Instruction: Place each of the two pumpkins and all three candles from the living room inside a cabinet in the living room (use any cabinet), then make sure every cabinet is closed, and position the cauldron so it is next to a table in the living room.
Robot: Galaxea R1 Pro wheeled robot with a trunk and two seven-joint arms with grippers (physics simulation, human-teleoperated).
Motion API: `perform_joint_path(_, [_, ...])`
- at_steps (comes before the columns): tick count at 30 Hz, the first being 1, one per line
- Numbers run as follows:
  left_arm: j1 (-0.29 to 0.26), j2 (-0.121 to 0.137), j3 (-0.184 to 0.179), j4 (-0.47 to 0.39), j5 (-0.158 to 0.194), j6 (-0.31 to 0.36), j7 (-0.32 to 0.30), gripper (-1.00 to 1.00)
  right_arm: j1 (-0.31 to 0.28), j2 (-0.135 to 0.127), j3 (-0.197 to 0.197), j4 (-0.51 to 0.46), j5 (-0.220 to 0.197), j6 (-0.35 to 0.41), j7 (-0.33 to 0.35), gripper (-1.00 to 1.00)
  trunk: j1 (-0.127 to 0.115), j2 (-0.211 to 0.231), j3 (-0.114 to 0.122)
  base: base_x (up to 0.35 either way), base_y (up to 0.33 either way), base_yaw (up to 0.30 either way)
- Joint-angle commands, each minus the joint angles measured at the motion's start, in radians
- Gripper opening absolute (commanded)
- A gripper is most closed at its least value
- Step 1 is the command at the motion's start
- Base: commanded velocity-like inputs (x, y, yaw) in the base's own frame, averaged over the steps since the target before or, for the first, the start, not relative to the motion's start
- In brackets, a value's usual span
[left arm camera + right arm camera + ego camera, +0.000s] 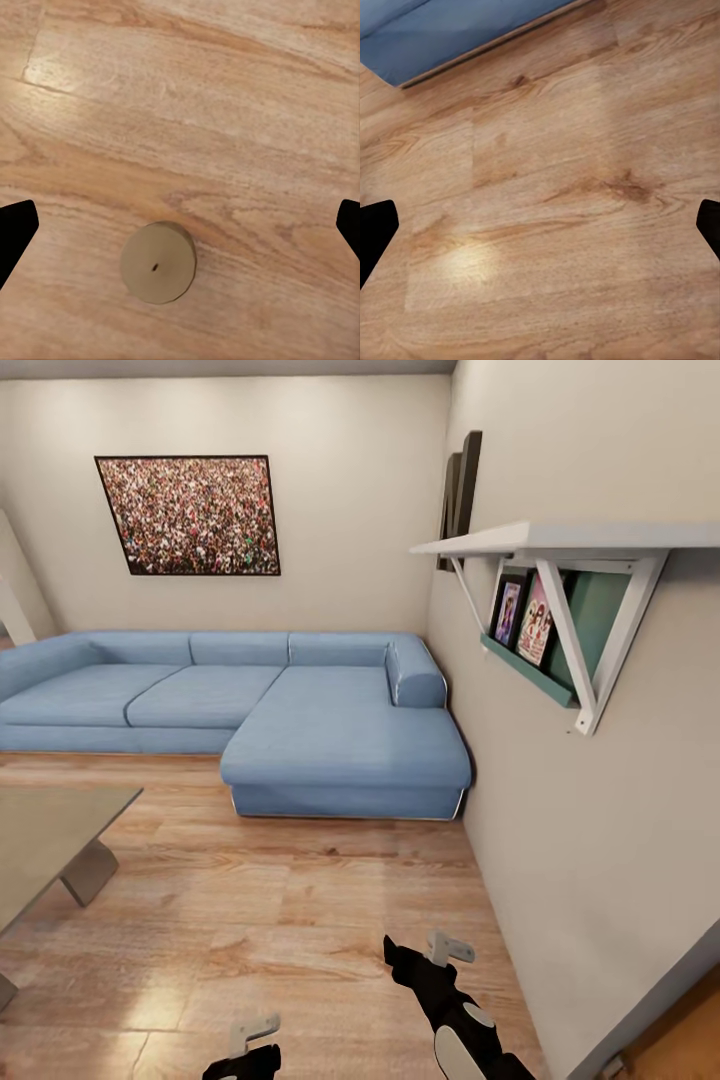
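Note:
One candle (158,262), a stubby pale cylinder with a dark wick dot, stands upright on the wooden floor. It is seen from above in the left wrist view, under my left gripper (180,232) and nearer one side of its span. That gripper is open, its black fingertips (15,232) far apart. My right gripper (540,232) is also open, over bare floor. In the head view both grippers, left (245,1060) and right (425,970), hang low at the near edge. The table (50,840) with its glossy grey top stands at the left. Pumpkins, cabinet and cauldron are out of view.
A blue corner sofa (330,730) spans the back of the room, and its base (450,37) lies close ahead of the right gripper. A wall runs along the right with a white bracket shelf (560,540) at head height. Wooden floor (300,900) lies between table and sofa.

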State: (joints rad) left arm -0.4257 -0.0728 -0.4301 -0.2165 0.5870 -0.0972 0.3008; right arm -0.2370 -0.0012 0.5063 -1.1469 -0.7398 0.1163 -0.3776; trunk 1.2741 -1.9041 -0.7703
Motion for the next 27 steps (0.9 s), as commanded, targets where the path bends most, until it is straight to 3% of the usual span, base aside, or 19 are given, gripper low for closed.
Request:
perform_joint_path(1, [-0.001, 0.0, -0.009, 0.0, 0.009, -0.004, 0.005, 1.0, -0.001, 0.0, 0.001, -0.006, -0.006, 0.004, -0.004, 1.0, 0.004, -0.008, -0.004, 0.0, 0.0, 0.0])
perform_joint_path(7, [-0.001, -0.003, -0.009, 0.0, 0.008, -0.004, 0.004, 1.0, -0.001, 0.0, -0.002, -0.062, -0.013, 0.038, 0.087, 1.0, 0.027, -0.05, -0.023, 0.0, 0.0, 0.0])
perform_joint_path(12, [-0.001, -0.005, -0.009, 0.0, 0.008, -0.004, 0.006, 1.0, -0.001, 0.003, -0.01, -0.121, -0.011, 0.155, 0.092, 1.0, 0.046, -0.085, -0.039, 0.0, 0.0, 0.0])
perform_joint_path(15, [-0.001, -0.005, -0.009, 0.0, 0.008, -0.004, 0.01, 1.0, -0.002, 0.005, -0.049, -0.184, -0.008, 0.206, 0.09, 1.0, 0.057, -0.106, -0.048, 0.0, 0.0, 0.0])
perform_joint_path(19, [-0.001, -0.005, -0.009, -0.001, 0.007, -0.004, 0.018, 1.0, -0.002, 0.006, -0.073, -0.233, -0.004, 0.222, 0.092, 1.0, 0.073, -0.134, -0.061, 0.0, 0.0, 0.0])
perform_joint_path(27, [-0.002, -0.005, -0.009, -0.001, 0.008, -0.003, 0.023, 1.0, -0.004, 0.006, -0.078, -0.258, -0.006, 0.224, 0.097, 1.0, 0.103, -0.19, -0.086, 0.0, 0.0, 0.0])
